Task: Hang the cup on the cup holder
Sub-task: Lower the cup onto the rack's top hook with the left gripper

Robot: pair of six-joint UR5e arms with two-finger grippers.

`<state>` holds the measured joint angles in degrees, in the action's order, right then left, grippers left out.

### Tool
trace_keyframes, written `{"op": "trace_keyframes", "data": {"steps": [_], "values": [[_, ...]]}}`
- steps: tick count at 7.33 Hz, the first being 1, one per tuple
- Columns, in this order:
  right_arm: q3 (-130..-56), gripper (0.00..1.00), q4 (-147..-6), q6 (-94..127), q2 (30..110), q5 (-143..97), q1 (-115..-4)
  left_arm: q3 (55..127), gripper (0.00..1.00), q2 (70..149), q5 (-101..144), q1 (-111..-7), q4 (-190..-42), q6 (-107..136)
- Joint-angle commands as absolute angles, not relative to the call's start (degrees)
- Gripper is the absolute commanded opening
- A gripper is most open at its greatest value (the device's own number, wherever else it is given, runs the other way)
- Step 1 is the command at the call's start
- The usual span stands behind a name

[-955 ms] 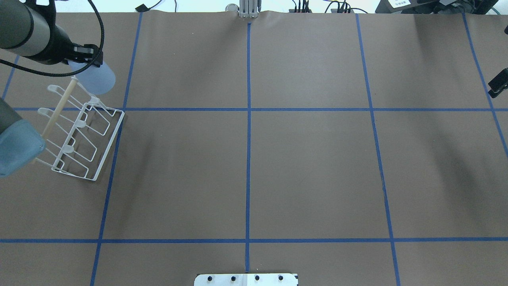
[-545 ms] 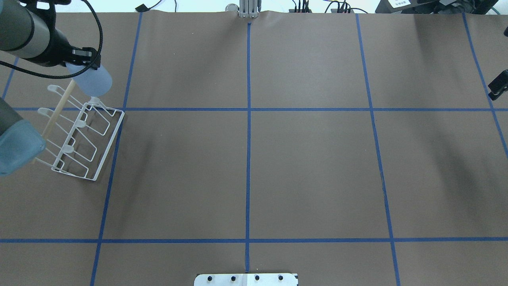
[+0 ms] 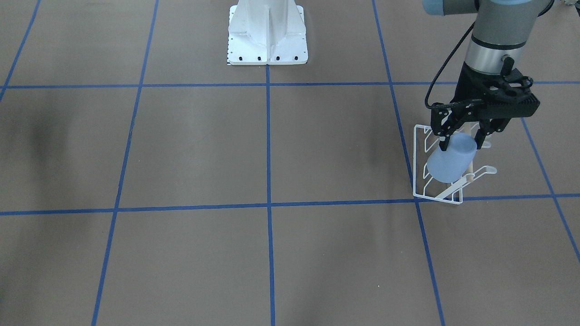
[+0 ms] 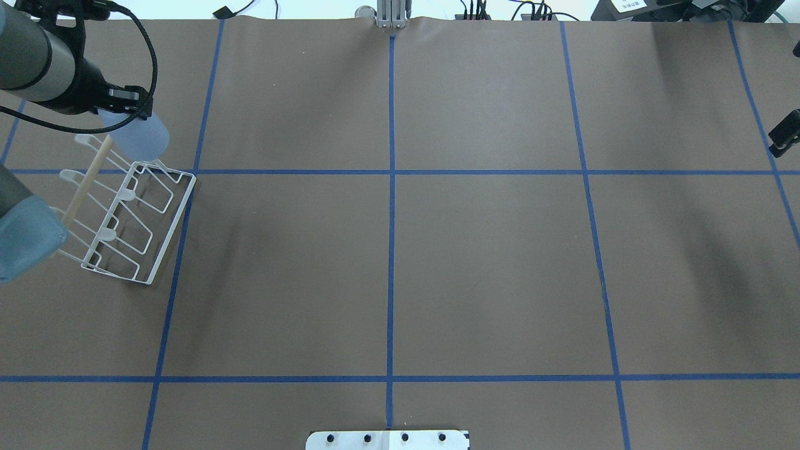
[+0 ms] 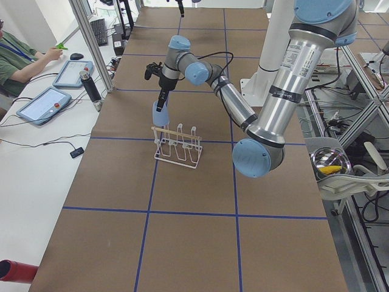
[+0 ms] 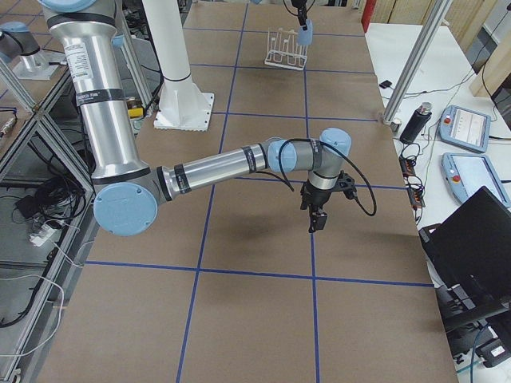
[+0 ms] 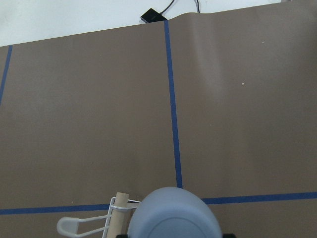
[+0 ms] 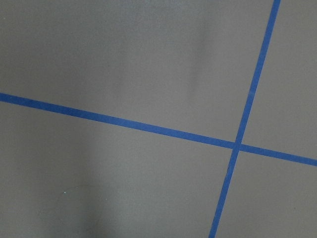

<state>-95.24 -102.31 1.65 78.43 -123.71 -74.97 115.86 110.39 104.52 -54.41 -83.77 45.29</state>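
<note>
Two arms worked at a brown table (image 4: 487, 269) marked with blue tape lines (image 4: 390, 219). At the left, the left gripper (image 3: 461, 139) was clenched on the narrow base of the cup (image 3: 450, 164). This pale blue tumbler was held inverted and tilted, mouth downward, over the far end of the cup holder (image 4: 127, 194); whether cup and prong touched could not be told. The white wire holder stood near the table's left edge, its wooden dowel (image 4: 87, 181) along its left side. At the far right, well apart, the right gripper (image 6: 316, 222) hung above the table; whether its fingers were parted or closed could not be told.
</note>
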Motion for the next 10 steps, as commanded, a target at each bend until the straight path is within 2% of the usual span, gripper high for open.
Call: {"op": "trace_keyframes", "data": {"steps": [1, 6, 7, 8, 10], "values": [[-95.19, 1.0, -102.3, 1.58, 78.4, -123.66, -74.97, 115.75, 0.0, 109.78, 104.85, -53.36, -83.85, 45.26], [-95.1, 1.0, -102.04, 1.41, 78.57, -124.19, -74.97, 113.48, 0.0, 109.78, 105.12, -52.3, -83.85, 45.44], [-95.18, 1.0, -101.87, 1.49, 78.66, -124.28, -74.97, 111.9, 0.25, 109.78, 105.2, -52.12, -83.85, 45.53], [-95.19, 1.0, -101.69, 1.49, 79.01, -124.36, -74.97, 110.67, 0.98, 109.78, 105.03, -52.03, -84.02, 45.88], [-95.88, 1.0, -101.78, 1.76, 79.1, -124.54, -75.06, 111.09, 0.98, 109.69, 104.94, -52.03, -83.94, 45.44]]}}
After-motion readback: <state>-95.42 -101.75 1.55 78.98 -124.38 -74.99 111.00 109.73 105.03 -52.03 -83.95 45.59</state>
